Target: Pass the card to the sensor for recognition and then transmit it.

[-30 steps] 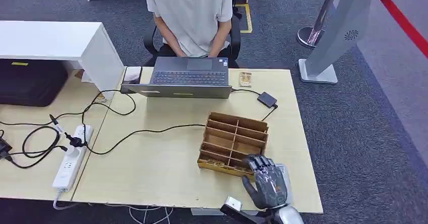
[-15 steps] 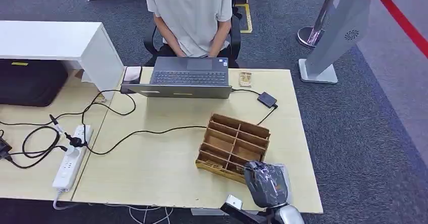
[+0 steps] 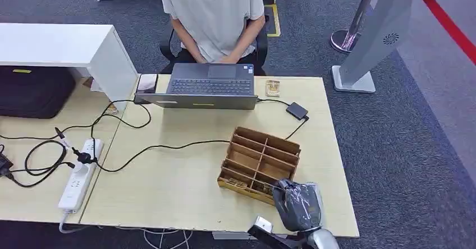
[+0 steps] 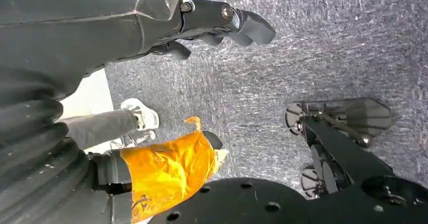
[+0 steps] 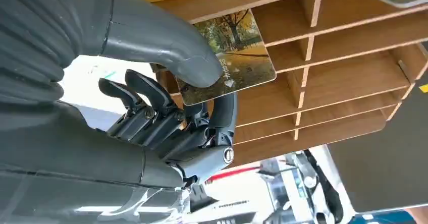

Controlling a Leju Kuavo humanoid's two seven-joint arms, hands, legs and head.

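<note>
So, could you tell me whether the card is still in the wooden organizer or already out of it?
Still in: the right hand pinches the card, its lower part in a compartment of the wooden organizer.

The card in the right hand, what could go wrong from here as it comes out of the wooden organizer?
1. The right hand pinches the card near one end only, between thumb and a finger, so it may twist or slip.
2. The card sits close to the dividers of the wooden organizer; a slanted lift could catch an edge and drag the organizer.
3. The black cable runs close by the organizer, so a dragged organizer might snag it.
</note>
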